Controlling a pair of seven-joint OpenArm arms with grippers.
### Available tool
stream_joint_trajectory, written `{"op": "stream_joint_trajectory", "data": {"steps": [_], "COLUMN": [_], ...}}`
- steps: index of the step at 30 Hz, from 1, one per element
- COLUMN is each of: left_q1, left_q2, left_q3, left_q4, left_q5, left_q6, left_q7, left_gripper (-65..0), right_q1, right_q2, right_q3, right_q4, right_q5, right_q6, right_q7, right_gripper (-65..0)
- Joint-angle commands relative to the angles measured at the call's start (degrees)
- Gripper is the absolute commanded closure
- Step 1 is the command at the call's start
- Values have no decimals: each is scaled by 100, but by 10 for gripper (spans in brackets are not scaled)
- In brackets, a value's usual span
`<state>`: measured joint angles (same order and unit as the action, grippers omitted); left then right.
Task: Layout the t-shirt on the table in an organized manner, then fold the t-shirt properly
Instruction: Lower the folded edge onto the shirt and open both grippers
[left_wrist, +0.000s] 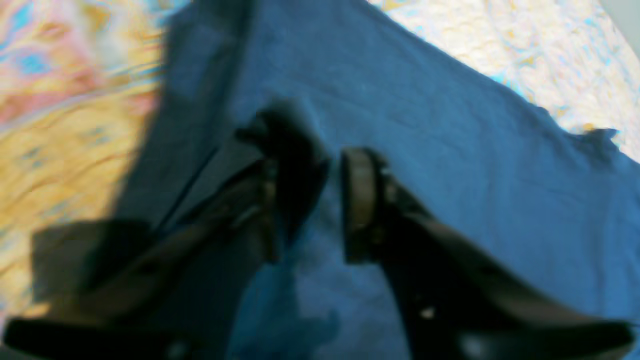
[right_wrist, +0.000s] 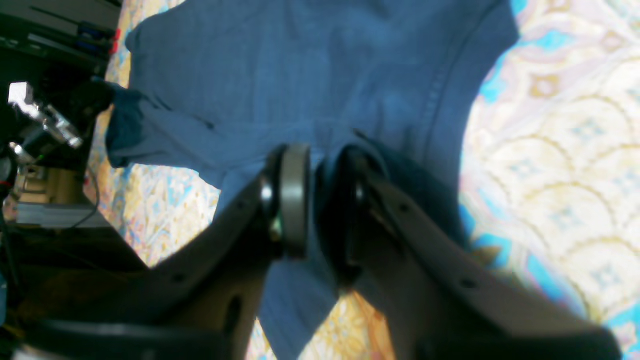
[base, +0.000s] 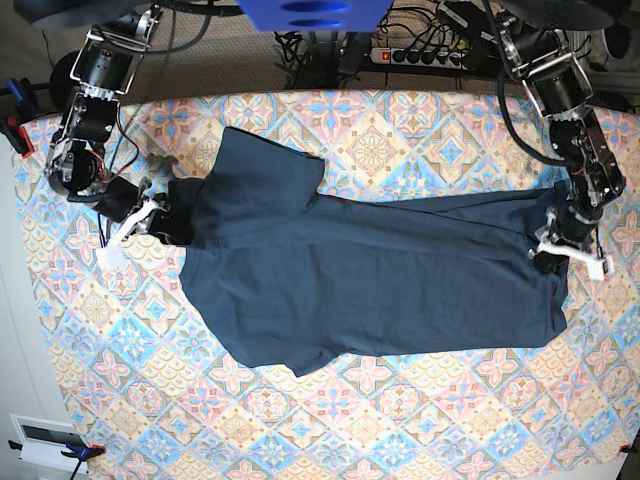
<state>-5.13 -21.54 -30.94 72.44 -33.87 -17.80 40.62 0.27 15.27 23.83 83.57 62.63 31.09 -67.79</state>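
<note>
Navy t-shirt (base: 370, 275) spread across counter (base: 400, 430); left end effector (left_wrist: 320, 200) parted at collar end, right end effector (right_wrist: 317, 200) narrowly parted over hem edge.

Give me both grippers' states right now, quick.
Left gripper: jaws apart over the t-shirt, nothing between them.
Right gripper: jaws slightly parted at the shirt's hem end; whether cloth is pinched cannot be told.

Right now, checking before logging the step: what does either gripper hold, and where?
Both jaws stand parted; whether either pinches cloth cannot be told. Left gripper is over the t-shirt collar end, right gripper at its hem end.
</note>
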Motion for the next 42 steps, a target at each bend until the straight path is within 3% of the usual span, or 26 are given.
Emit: {"op": "stream_joint_trajectory", "data": {"steps": [1,4,7,10,14,17,25,42], "left_q1": [7,455,1027,1484,1774,1818,1686,2091], "left_q2": [-189,-259,-576,-593,-558,-347,92,602], "left_q3": [-49,-84,-242,-585,-972,-1007,-998,-1016], "left_q4": [232,646,953,1129,1147,1085,962,1525], "left_q5": [-73,-328,-925,-1400,-1532,-1506,-1523,-1752], "left_q6": [-35,-35,-26,-18,-18,-26,-26,-18], "left_q7": [-119,-119,-119,-110,268,180,619,733], "left_gripper": [-223,-229,-225,-225,-225,-225,-225,-225], "right_q1": [-49,-322,-594,-744,-832,-832,-832,-832], "right_q2": [78,104,104,104,104,95,86,86], "right_q3": [38,38,38,38,30,3,12,3], "right_q4": [175,562,984,1151,1247,1247,1247,1230], "right_q5": [141,159,159,159,159,159,159,159], "right_q6": [34,34,34,34,34,34,34,34], "right_q7": [58,58,58,58,58,58,49,49], "right_gripper": [-130,-133,-134,-135,-135,-135,-135,-135]}}
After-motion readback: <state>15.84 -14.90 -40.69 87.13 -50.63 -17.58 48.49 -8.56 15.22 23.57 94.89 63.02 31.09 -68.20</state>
